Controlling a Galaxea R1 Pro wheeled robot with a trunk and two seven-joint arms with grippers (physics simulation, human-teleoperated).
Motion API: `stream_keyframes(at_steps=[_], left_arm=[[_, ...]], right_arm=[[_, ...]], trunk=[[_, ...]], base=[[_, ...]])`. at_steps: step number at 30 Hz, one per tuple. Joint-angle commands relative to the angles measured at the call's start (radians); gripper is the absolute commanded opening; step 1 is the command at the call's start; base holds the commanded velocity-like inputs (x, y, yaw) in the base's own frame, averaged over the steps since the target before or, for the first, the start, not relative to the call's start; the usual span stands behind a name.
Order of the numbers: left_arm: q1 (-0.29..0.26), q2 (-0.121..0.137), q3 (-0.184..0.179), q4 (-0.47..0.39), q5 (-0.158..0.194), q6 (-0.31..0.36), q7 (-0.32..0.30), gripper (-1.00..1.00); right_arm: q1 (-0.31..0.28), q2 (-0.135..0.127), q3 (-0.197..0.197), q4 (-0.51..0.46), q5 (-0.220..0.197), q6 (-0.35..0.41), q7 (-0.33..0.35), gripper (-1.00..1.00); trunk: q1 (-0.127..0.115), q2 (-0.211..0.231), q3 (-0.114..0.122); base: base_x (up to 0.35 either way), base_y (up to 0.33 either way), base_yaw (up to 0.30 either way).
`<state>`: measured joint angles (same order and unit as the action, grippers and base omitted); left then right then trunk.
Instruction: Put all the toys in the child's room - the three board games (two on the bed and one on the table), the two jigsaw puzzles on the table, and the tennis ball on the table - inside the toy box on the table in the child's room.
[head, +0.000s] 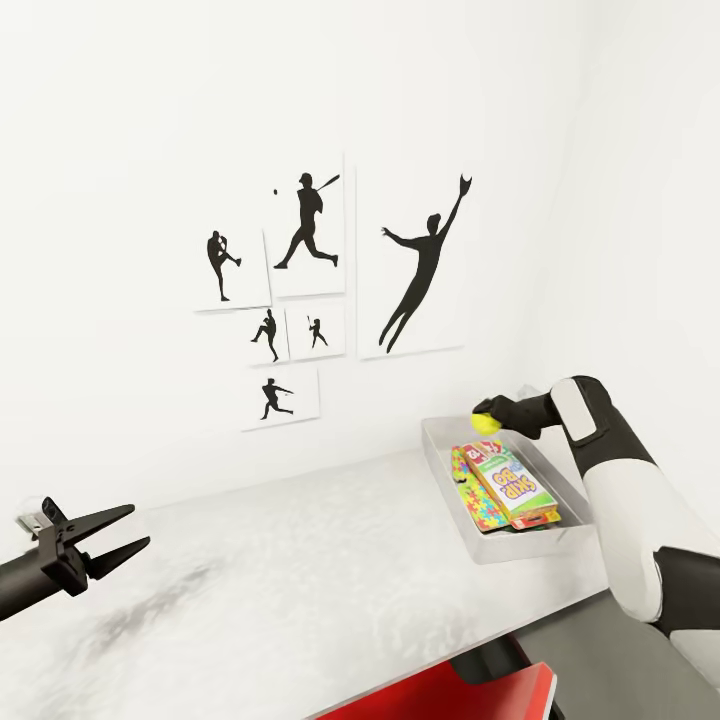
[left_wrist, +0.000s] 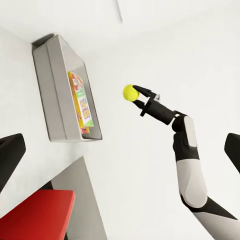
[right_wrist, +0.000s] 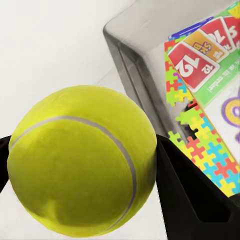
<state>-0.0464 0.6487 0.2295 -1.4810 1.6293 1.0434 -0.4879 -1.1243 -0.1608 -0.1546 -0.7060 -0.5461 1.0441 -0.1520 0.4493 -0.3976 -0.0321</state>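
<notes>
The yellow tennis ball (head: 486, 423) hangs above the far end of the light grey toy box (head: 440, 452), with my right gripper (head: 488, 416) shut on it. The right wrist view has the tennis ball (right_wrist: 80, 160) filling the space between the dark fingers (right_wrist: 195, 195), and the toy box (right_wrist: 131, 55) lies just beyond. Inside the box lie a green-white board game (head: 512, 482) with a red band, jigsaw puzzles (head: 474, 492) and an orange game edge (head: 535, 519). My left gripper (head: 125, 530) stands open over the pale table (head: 280, 570) at the left, holding nothing.
Black baseball silhouette posters (head: 310, 290) hang on the white wall behind the table. A red object (head: 460, 700) sits below the table's front edge. The toy box stands near the right wall corner.
</notes>
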Motion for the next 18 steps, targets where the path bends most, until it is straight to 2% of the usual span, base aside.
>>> stream_keyframes(at_steps=[1,7,14,16,18], left_arm=[[-0.001,0.0,0.001,0.001,-0.005,0.004,-0.006,1.0],[-0.001,0.0,0.001,0.001,-0.005,0.004,-0.006,1.0],[-0.001,0.0,0.001,0.001,-0.005,0.004,-0.006,1.0],[-0.001,0.0,0.001,0.001,-0.005,0.004,-0.006,1.0],[-0.001,0.001,0.001,0.001,-0.005,0.004,-0.006,1.0]], right_arm=[[-0.001,0.0,-0.001,-0.002,-0.013,0.003,-0.016,-1.0],[0.0,-0.001,0.0,-0.003,-0.012,0.003,-0.028,-1.0],[0.0,-0.013,0.001,-0.001,-0.009,0.003,-0.032,-1.0],[0.0,-0.014,0.011,0.0,-0.004,0.003,-0.035,-1.0],[0.0,-0.016,0.036,0.001,0.018,0.003,-0.045,-1.0]], trunk=[[0.001,-0.002,-0.003],[0.001,-0.002,-0.012],[0.001,-0.002,-0.023],[0.001,-0.002,-0.027],[0.001,-0.002,-0.03]], base=[[0.0,0.0,0.0],[0.0,0.0,0.0],[0.0,0.0,0.0],[0.0,0.0,0.0],[0.0,0.0,0.0]])
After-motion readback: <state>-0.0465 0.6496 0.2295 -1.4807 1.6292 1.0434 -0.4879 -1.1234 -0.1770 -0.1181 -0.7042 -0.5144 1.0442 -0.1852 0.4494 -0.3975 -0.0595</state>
